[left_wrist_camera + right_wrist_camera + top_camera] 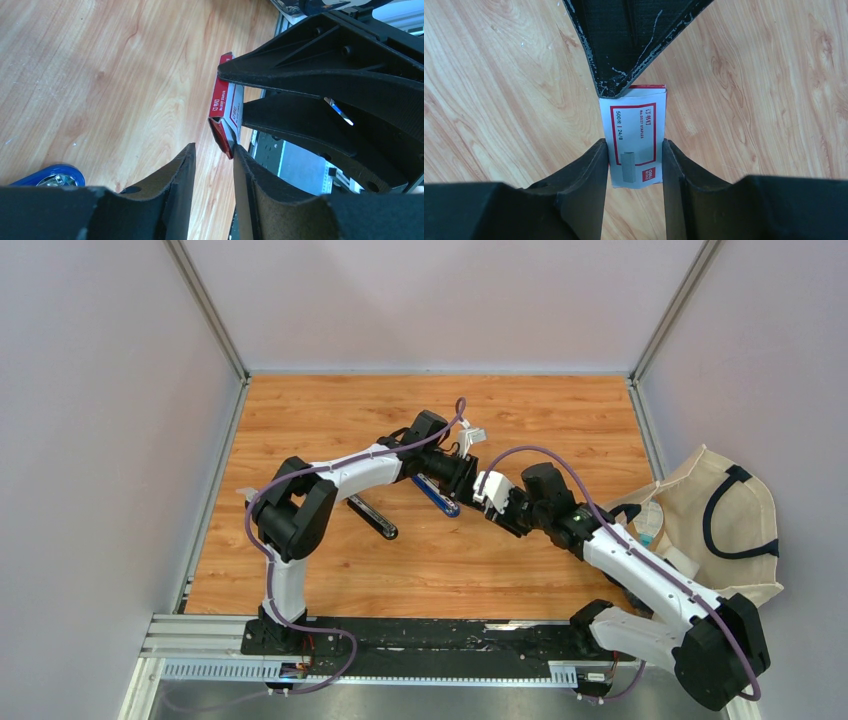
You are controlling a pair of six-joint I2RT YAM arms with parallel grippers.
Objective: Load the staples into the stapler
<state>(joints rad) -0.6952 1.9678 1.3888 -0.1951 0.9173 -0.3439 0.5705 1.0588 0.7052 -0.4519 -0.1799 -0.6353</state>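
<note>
**Staple box held between two hands at mid-desk**

The right hand [635, 147] holds the box of staples [636, 125] by its long sides, one finger flat against each side. The box is small and white, and its red-framed label faces the right wrist camera. The box looks shut, so no loose strips show. It hangs above the wooden desk [330, 420], close to the middle of the top view.

The left hand [214, 150] reaches in from 12 o'clock in the right wrist view. Its dark tip overlaps the 11 o'clock corner of the box's far end. In its own camera the two fingers stand a narrow gap apart, with bare wood showing through the gap. The red end of the box sits just at the tip of the 3 o'clock finger. I cannot tell whether that finger presses on the box or only meets it.

The blue and black stapler [437, 496] lies on the desk just to the 9 o'clock side of the meeting hands, partly under the left arm. A long black bar [372, 517] lies further toward 8 o'clock, roughly parallel to the stapler. How the two join is hidden. A cream tote bag [720, 510] with dark handles slumps beyond the desk's 3 o'clock edge.
</note>
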